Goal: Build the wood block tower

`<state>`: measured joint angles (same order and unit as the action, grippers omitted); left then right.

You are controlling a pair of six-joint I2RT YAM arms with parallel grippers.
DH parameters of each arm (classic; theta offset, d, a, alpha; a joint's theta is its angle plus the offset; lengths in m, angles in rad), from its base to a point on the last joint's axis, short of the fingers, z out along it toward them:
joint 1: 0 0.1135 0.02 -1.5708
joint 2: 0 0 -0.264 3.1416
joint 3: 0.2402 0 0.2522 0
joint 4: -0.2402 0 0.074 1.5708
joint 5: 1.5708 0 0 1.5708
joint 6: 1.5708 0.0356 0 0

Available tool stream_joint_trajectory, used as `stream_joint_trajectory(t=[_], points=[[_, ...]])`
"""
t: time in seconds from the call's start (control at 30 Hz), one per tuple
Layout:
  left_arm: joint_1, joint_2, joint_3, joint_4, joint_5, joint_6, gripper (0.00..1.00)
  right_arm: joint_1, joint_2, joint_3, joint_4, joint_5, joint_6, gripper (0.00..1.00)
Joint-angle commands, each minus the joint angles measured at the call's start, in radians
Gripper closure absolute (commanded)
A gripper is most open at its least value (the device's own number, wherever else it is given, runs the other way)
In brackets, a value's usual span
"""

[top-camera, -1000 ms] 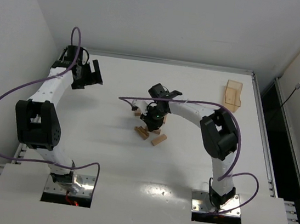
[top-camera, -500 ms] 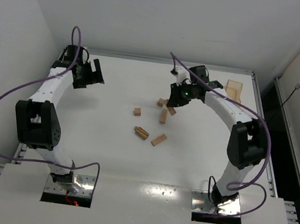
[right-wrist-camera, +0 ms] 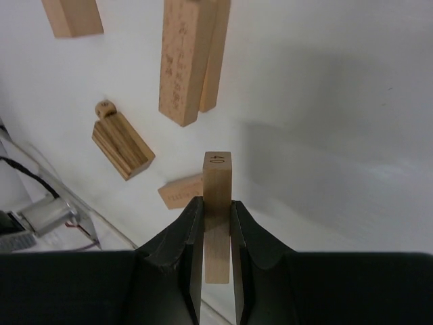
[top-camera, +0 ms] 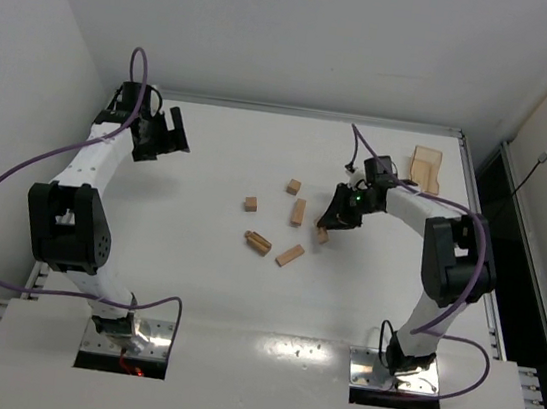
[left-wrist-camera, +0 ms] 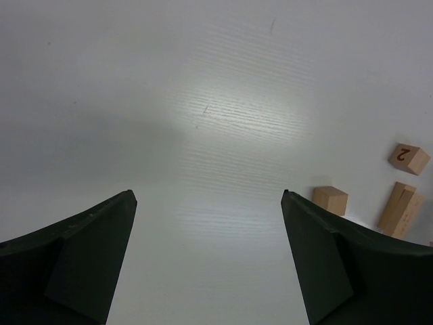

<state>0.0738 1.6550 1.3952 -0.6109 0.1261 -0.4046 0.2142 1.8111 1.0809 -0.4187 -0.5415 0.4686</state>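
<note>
**Top external view.** The wood blocks (top-camera: 298,212) lie scattered flat at the middle of the tabletop (top-camera: 191,295). Two small cubes lie on the far side, one bar lies beside them, and more bars lie nearer the arm bases. The right end effector (top-camera: 332,222) is at the right edge of this scatter, with the held bar (top-camera: 322,235) at its tips. The left end effector (top-camera: 167,135) is at the far left, well apart from every block. Its jaws are spread and have nothing in them. A shallow light-wood tray (top-camera: 424,169) sits near the far right corner, apart from the blocks.

**Left wrist view.** The fingers (left-wrist-camera: 88,257) stand wide apart over bare tabletop. At the right edge are a cube marked "2" (left-wrist-camera: 408,158), a plain cube (left-wrist-camera: 330,200) and a bar (left-wrist-camera: 400,208) partly hidden by the right finger.

**Right wrist view.** The fingers (right-wrist-camera: 177,244) are closed narrowly on the long sides of the held bar, whose end face reads "40". I cannot tell whether this bar touches the tabletop. Beyond it lie two long bars (right-wrist-camera: 189,57) touching side by side and a darker-grained block (right-wrist-camera: 123,143). Another block (right-wrist-camera: 181,191) is partly hidden behind the held bar.
</note>
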Motion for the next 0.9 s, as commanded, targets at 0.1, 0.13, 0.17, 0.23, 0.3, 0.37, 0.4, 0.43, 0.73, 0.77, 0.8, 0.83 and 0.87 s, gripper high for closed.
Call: stream_joint_trajectory(t=[0.1, 0.13, 0.17, 0.23, 0.3, 0.37, 0.4, 0.43, 0.73, 0.77, 0.8, 0.83, 0.87], points=[[0.015, -0.021, 0.031, 0.028, -0.017, -0.005, 0.13, -0.038, 0.021, 0.010, 0.147, 0.060, 0.152, 1.00], [0.015, -0.021, 0.031, 0.028, -0.017, -0.005, 0.13, -0.038, 0.021, -0.001, 0.168, 0.086, 0.165, 1.00], [0.015, -0.021, 0.031, 0.028, -0.026, -0.005, 0.13, -0.038, 0.021, -0.010, 0.213, 0.086, 0.176, 1.00], [0.024, -0.021, 0.031, 0.028, -0.026, -0.005, 0.13, -0.038, 0.030, -0.001, 0.222, 0.120, 0.185, 1.00], [0.024, -0.011, 0.031, 0.028, -0.026, -0.005, 0.13, -0.027, 0.042, 0.008, 0.247, 0.149, 0.185, 1.00], [0.024, -0.001, 0.031, 0.028, -0.026, -0.005, 0.13, -0.018, 0.042, 0.008, 0.270, 0.164, 0.194, 1.00], [0.024, -0.001, 0.031, 0.028, -0.026, -0.005, 0.13, -0.018, 0.042, 0.008, 0.285, 0.176, 0.194, 1.00], [0.024, -0.001, 0.031, 0.028, -0.026, -0.005, 0.13, -0.018, 0.042, 0.008, 0.285, 0.187, 0.194, 1.00], [0.024, 0.017, 0.041, 0.028, -0.026, -0.005, 0.13, 0.001, 0.097, -0.001, 0.339, 0.204, 0.194, 1.00], [0.024, 0.017, 0.041, 0.028, -0.026, -0.005, 0.13, 0.014, 0.097, -0.012, 0.339, 0.195, 0.203, 1.00], [0.024, 0.017, 0.041, 0.028, -0.026, -0.005, 0.13, 0.014, 0.106, -0.012, 0.339, 0.195, 0.203, 1.00], [0.024, 0.017, 0.041, 0.028, -0.026, -0.005, 0.13, 0.014, 0.106, -0.012, 0.348, 0.195, 0.214, 1.00], [0.024, 0.017, 0.041, 0.028, -0.026, -0.005, 0.13, 0.025, 0.106, -0.012, 0.348, 0.195, 0.223, 1.00]])
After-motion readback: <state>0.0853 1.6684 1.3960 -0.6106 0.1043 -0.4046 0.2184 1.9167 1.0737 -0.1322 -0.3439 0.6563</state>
